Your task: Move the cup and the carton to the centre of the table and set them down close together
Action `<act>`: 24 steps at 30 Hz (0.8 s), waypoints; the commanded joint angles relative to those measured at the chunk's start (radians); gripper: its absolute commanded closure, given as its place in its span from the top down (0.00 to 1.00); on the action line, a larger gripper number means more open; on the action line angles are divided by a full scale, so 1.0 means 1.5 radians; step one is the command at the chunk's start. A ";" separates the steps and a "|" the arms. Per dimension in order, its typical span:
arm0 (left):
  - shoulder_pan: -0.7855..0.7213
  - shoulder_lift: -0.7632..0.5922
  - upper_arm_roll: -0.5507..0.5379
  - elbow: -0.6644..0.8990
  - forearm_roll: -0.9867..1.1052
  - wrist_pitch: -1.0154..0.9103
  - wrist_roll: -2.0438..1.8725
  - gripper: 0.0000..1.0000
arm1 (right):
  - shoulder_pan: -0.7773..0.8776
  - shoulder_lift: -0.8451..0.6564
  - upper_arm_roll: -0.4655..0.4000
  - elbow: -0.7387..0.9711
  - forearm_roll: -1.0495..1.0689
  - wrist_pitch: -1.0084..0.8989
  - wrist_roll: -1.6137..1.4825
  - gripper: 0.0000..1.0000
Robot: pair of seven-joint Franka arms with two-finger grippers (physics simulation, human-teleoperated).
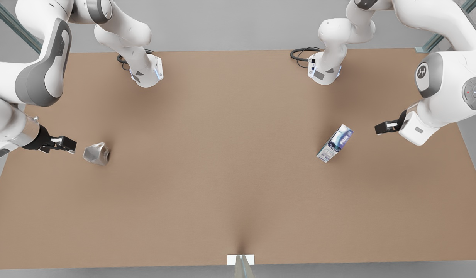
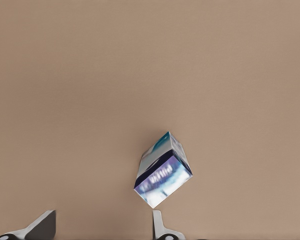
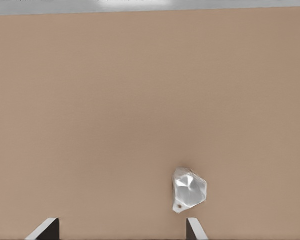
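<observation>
The silver faceted cup (image 1: 96, 153) (image 3: 189, 189) lies on the brown table (image 1: 230, 162) at the front view's left. Just to its left my right gripper (image 1: 70, 144) (image 3: 121, 226) hovers open, apart from the cup, which sits ahead of one fingertip (image 3: 192, 226). The white and blue carton (image 1: 335, 143) (image 2: 162, 171) rests at the front view's right. My left gripper (image 1: 378, 128) (image 2: 102, 224) is open a short way to its right, not touching it. The carton sits just ahead of one fingertip (image 2: 157, 222).
Two arm bases (image 1: 147, 73) (image 1: 324, 71) with black cables stand at the table's far edge. A small white marker (image 1: 240, 259) sits at the near edge. Bare brown surface stretches between cup and carton.
</observation>
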 commanded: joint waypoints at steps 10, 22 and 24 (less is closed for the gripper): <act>-0.001 -0.001 -0.001 -0.018 -0.012 0.009 0.005 1.00 | 0.008 0.023 0.004 -0.086 0.008 0.065 -0.005 1.00; 0.000 0.004 0.000 -0.011 -0.011 0.004 0.044 1.00 | 0.011 0.003 0.009 -0.325 0.009 0.288 -0.039 1.00; -0.001 0.001 -0.001 -0.011 -0.011 -0.016 0.051 1.00 | 0.010 0.014 0.009 -0.338 0.009 0.306 -0.050 1.00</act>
